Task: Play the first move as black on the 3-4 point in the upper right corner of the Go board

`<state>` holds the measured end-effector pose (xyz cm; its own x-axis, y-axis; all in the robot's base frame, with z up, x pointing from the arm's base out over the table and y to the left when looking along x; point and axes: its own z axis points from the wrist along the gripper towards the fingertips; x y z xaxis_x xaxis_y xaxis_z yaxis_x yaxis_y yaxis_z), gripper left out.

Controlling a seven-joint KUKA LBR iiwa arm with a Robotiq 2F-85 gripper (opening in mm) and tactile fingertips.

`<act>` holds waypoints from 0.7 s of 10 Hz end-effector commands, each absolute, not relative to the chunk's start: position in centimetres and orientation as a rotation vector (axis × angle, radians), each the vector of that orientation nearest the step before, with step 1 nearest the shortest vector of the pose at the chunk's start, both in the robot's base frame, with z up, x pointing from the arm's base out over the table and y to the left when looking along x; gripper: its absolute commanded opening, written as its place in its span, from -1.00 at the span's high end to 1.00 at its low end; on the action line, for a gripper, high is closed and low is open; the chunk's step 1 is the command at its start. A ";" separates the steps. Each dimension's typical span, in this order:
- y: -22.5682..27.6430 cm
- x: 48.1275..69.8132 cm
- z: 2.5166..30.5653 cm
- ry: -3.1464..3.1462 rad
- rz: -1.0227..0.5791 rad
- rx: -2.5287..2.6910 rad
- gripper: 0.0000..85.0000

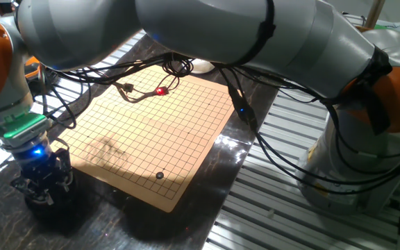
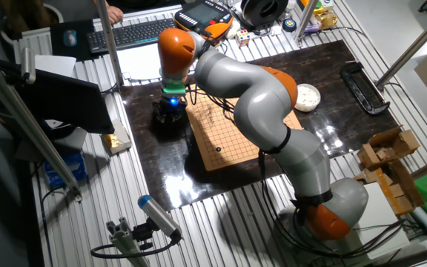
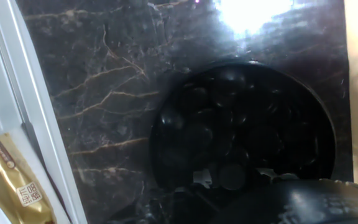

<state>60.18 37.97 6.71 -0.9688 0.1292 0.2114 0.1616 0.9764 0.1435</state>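
Black stones fill the round dark bowl (image 3: 244,134) directly under the hand camera, on the dark marble table (image 3: 98,93). From one fixed view the gripper (image 1: 39,186) hovers over that bowl, beside the Go board (image 1: 151,132); whether the jaws stand apart or together I cannot tell. One black stone (image 1: 160,176) already lies on the board near a corner, apart from the hand. My judgement: the gripper is there to pick up a stone, and placement is yet to come.
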 end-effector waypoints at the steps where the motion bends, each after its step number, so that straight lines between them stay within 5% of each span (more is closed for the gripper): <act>1: 38.0 60.2 6.7 -2.923 -0.237 -0.221 0.02; 7: 38.1 59.9 6.4 -2.927 -0.243 -0.217 0.20</act>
<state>59.91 38.12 6.42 -0.9703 0.1280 0.2053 0.1601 0.9759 0.1481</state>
